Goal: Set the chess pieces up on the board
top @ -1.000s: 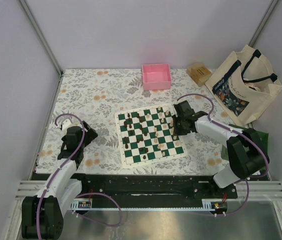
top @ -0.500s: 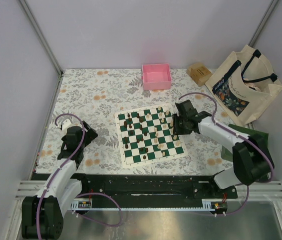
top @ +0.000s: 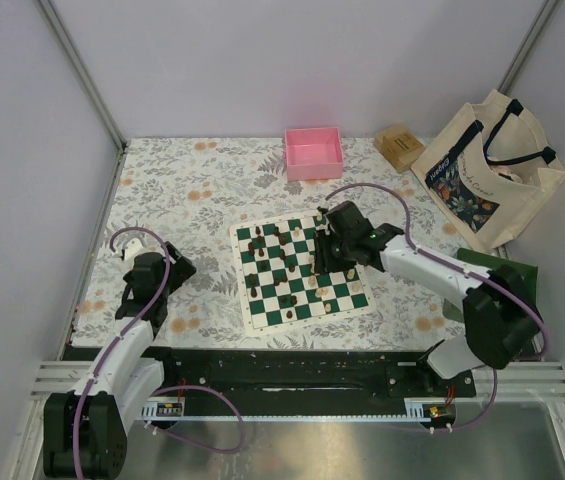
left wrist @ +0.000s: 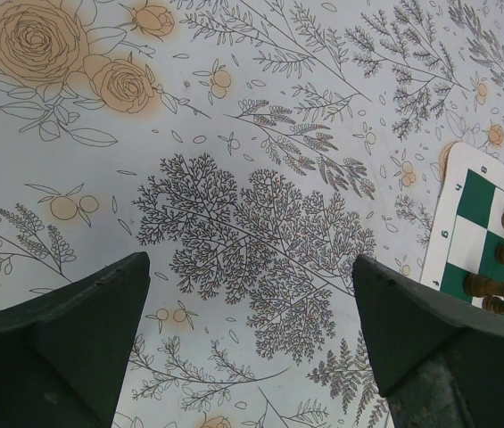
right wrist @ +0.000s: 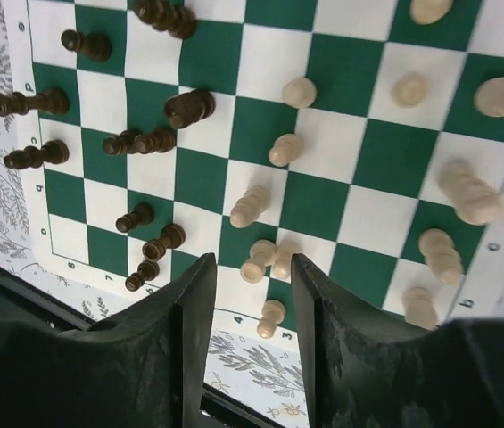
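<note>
Right wrist view: my right gripper (right wrist: pixel 252 266) hangs over the flat green-and-white checked board (right wrist: pixel 372 160), its fingers narrowly apart and empty. Three small cream chess pieces (right wrist: pixel 254 260) show in the gap below. The dark brown pieces (right wrist: pixel 189 107) sit on the board further left in that view. I judge them all light, stiff and tippy, so I would pinch one high on the body, from above. Neighbours crowd close, leaving little room. My left gripper (left wrist: pixel 247 267) gapes wide over the flowered tablecloth (left wrist: pixel 260 214), near the board's edge.
</note>
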### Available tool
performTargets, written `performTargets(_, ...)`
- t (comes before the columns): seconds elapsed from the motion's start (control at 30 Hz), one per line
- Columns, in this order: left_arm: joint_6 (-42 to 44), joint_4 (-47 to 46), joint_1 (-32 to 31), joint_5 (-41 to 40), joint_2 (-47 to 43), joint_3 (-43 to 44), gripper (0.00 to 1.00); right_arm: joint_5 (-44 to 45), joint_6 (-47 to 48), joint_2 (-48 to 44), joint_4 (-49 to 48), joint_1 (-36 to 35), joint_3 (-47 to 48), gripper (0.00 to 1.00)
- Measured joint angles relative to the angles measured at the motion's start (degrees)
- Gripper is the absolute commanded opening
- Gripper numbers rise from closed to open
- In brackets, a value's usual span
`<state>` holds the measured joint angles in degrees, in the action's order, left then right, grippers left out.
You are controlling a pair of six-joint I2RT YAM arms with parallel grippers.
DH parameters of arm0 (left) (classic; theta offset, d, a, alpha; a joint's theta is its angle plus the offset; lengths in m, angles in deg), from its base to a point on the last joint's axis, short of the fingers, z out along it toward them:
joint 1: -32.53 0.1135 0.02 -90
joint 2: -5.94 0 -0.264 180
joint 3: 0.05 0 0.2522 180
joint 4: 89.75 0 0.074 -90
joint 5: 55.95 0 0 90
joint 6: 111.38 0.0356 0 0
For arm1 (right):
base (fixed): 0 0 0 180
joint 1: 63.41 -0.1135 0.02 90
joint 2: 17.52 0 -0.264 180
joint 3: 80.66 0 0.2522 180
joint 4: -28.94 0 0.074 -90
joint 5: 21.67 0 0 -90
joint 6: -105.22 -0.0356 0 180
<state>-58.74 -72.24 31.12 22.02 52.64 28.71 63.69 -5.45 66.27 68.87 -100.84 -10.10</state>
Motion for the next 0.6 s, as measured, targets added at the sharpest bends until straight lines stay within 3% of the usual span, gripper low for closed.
performTargets(0.37,0.0,-0.02,0.0,0.0,0.0,0.0,0.99,-1.07,-1.07,10.16,-1.09,-2.56,3.87,0.52)
performTargets(0.6,0.0,-0.02,0.0,0.0,0.0,0.0,0.99,-1.07,-1.2,12.24,-1.07,-3.17,5.25,0.48)
